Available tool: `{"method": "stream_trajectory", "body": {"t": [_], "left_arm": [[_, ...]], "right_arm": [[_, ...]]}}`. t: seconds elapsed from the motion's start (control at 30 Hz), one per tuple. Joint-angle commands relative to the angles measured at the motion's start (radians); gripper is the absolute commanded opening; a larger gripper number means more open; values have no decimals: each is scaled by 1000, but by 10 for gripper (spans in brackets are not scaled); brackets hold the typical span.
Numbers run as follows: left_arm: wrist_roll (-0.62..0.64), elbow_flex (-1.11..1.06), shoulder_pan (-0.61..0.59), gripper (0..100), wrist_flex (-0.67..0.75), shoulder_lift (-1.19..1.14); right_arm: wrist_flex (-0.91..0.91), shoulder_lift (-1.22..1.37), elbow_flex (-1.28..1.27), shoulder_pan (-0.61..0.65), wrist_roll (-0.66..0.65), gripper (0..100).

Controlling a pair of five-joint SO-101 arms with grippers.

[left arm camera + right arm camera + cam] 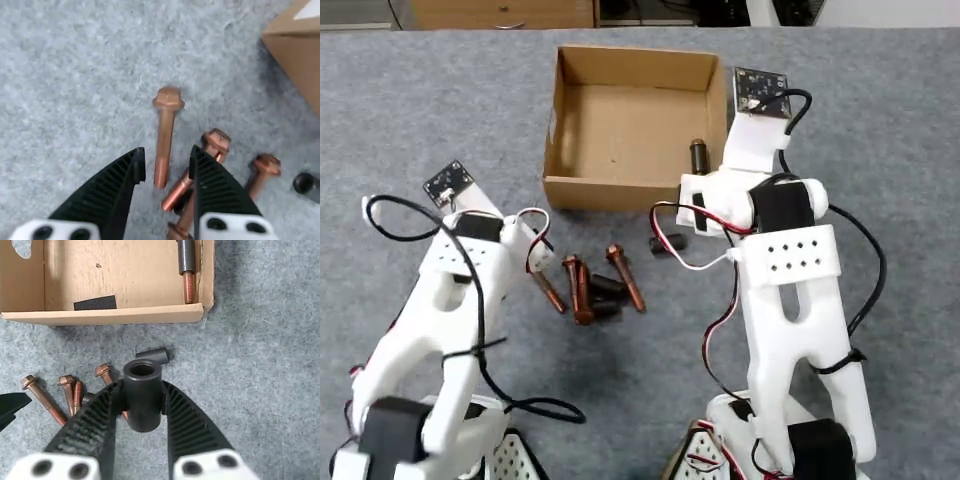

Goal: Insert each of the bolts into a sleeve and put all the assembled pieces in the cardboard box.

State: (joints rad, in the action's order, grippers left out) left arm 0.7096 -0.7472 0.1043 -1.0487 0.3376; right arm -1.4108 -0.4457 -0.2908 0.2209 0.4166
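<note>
Copper bolts (582,288) clustered beside cardboard box (610,192) | left gripper (166,155) agape over one | right gripper (141,387) clamps black sleeve (142,407)

The bolts (165,145) are copper-toned metal with a dull shine. The sleeve (142,405) is smooth matt black metal. The cardboard box (100,315) is matt brown. The table (75,75) wears rough grey felt-like cloth. The right tool (142,388) has ribbed black plastic fingers (92,425).
</note>
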Motion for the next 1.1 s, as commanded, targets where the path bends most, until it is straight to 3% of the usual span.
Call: {"method": "stream_trajectory", "body": {"t": [0.0,0.6,0.67,0.77,1.07], "left_arm": [[5,49,-12,157,58,-58],[3,84,-12,157,222,-367],[3,109,-14,144,213,-414],[3,170,-14,19,170,-466],[6,319,-15,18,58,-513]], "right_arm": [[5,-39,18,-13,-11,2],[5,-45,18,-13,-11,2],[5,-45,18,-13,-11,2],[5,-45,18,-13,-11,2],[5,-45,18,-13,-11,2]]}}
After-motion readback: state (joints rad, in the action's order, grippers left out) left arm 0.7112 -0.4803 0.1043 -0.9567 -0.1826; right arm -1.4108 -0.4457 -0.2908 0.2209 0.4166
